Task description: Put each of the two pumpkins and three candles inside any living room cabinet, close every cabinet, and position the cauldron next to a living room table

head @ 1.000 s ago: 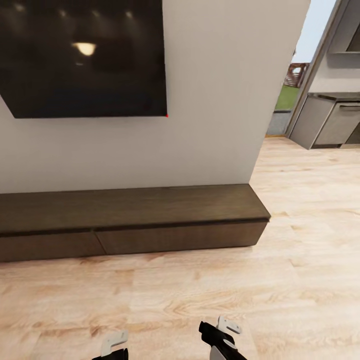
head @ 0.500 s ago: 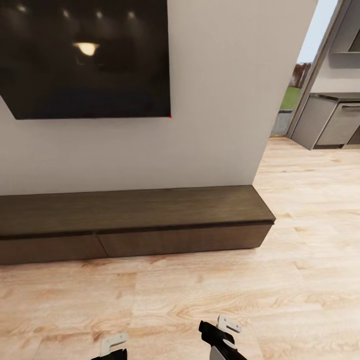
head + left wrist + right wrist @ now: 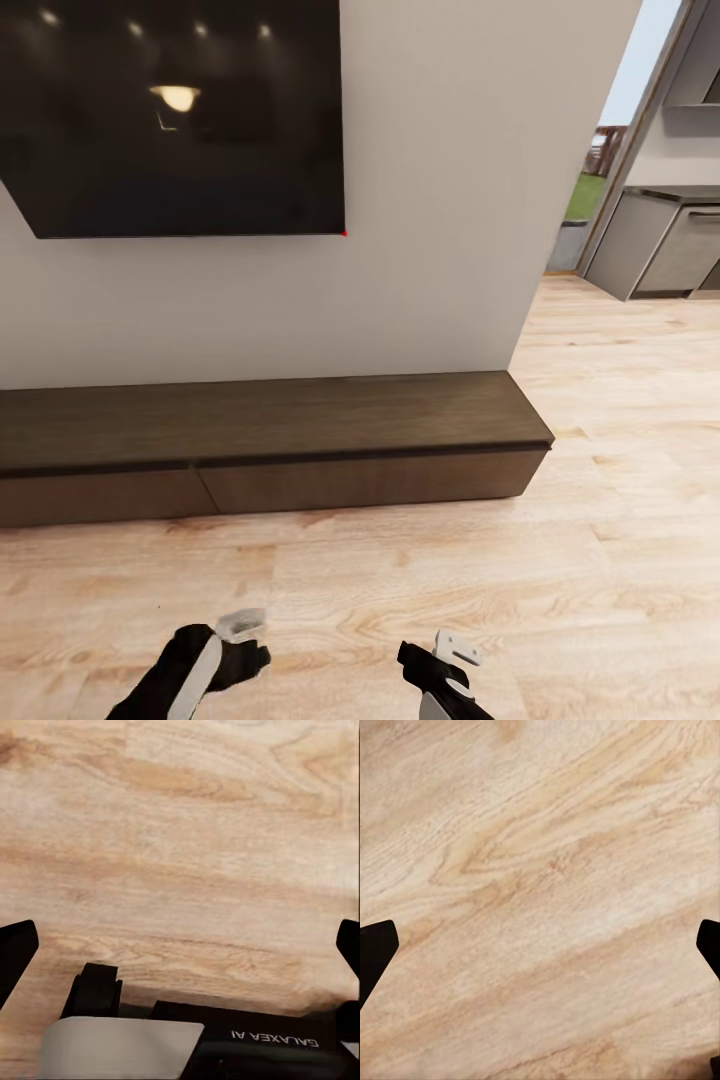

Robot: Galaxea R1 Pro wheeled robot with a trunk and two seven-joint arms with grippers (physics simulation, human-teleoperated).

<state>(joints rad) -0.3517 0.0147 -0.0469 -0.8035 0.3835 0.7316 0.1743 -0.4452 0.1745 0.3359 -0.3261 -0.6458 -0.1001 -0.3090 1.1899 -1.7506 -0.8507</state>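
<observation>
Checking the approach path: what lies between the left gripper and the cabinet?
Bare wood floor in the head view, between the left gripper and the cabinet.

Big black TV [image 3: 175, 115] hangs on the white wall [image 3: 440, 200], light wood floor [image 3: 400, 590] below it, grey kitchen units [image 3: 665, 245] off past the wall's right edge.

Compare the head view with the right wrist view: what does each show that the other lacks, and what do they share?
Head view alone: the long dark brown cabinet against a white wall, its drawer fronts shut, a black screen above it, a kitchen counter through the doorway, and the left gripper and right gripper low in the picture. Right wrist view alone: close wood grain between the dark tips of the right gripper's fingers, which stand wide apart. Shared: the light wooden floor.
</observation>
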